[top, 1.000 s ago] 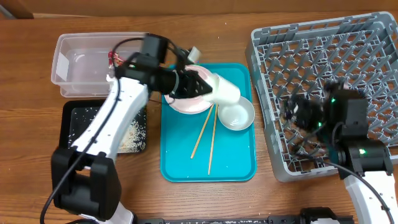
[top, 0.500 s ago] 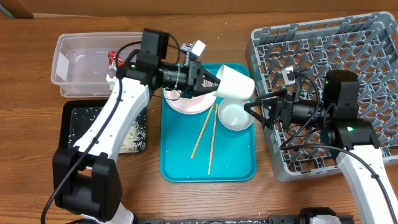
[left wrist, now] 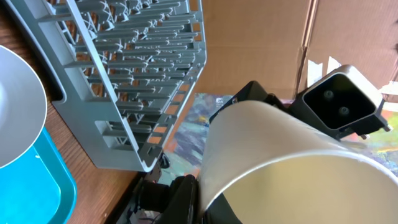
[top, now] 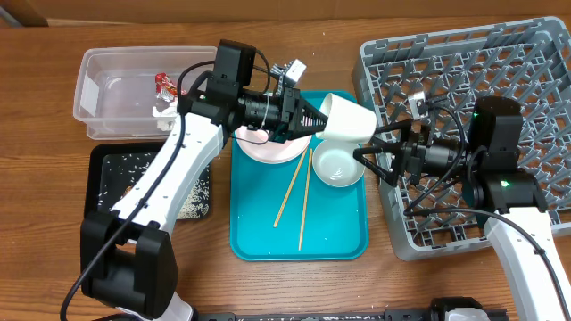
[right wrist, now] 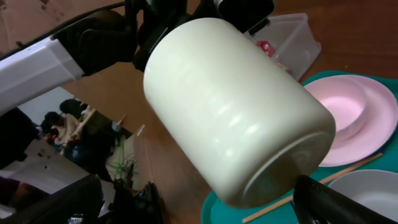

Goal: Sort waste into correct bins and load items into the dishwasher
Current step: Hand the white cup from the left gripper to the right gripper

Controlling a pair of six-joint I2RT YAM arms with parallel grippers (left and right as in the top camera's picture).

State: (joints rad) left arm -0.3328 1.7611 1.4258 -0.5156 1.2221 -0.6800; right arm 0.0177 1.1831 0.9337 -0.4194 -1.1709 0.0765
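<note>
Right arm [top: 497, 143] has swung off the dish rack [top: 482, 80] toward the teal tray [top: 330, 241] since a second ago; the left arm [top: 178, 169] has carried the cup [top: 348, 119] across to meet it. Now the left gripper [top: 314, 117] is pinched tight on the rim, cup in the air over the tray's right edge. By its base the right gripper [top: 368, 153] stands spread wide, gripping nothing. Risk: left lets go before right closes; cup drops onto the bowl [top: 339, 167] or chopsticks [top: 294, 192].

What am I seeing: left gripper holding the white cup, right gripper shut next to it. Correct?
No: the right gripper is open, jaws spread next to the white cup, as the overhead view shows. The left gripper does hold it.
</note>
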